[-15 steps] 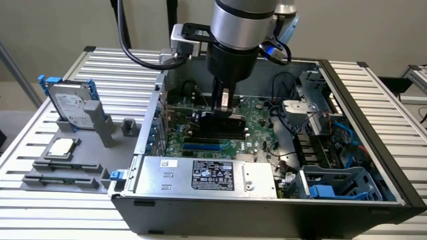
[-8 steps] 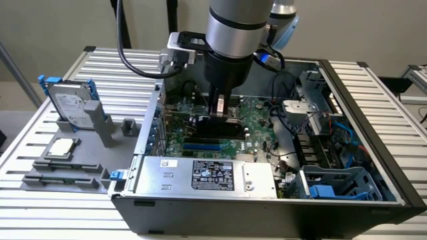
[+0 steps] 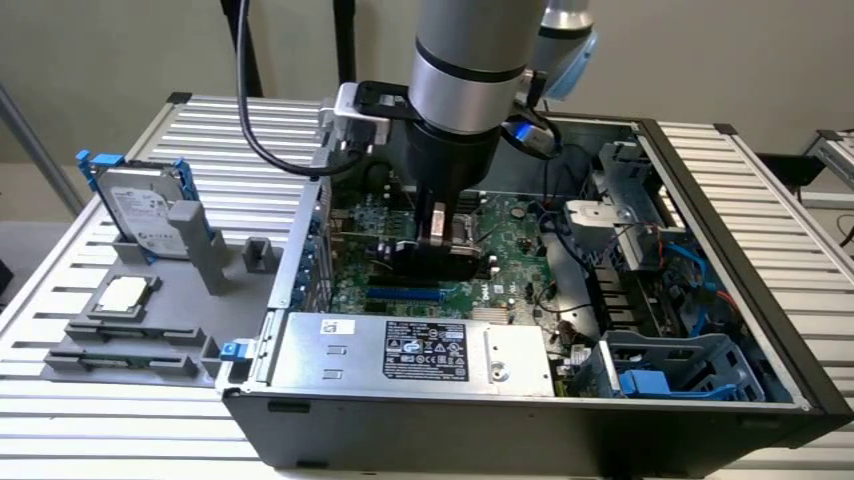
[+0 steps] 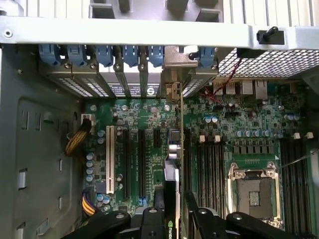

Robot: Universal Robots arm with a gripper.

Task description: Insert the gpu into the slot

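My gripper (image 3: 441, 238) reaches down into the open computer case and is shut on the gpu (image 3: 424, 270), a flat black card held upright over the green motherboard (image 3: 514, 262). The slot (image 3: 403, 295), a bright-blue strip, lies bare just in front of the card, on the power-supply side. In the wrist view the gpu (image 4: 171, 193) runs edge-on between my two black fingers (image 4: 155, 219). Its metal bracket (image 4: 175, 74) sits at the case's rear openings. Whether the card's lower edge touches the board is hidden.
A silver labelled power supply (image 3: 414, 350) stands close in front of the slot. Black memory sockets (image 4: 212, 164) and the processor socket (image 4: 253, 191) lie beside the card. Cables and drive cages (image 3: 667, 360) crowd the exterior view's right. A grey rack (image 3: 134, 330) with a hard drive (image 3: 144, 212) stands outside the case.
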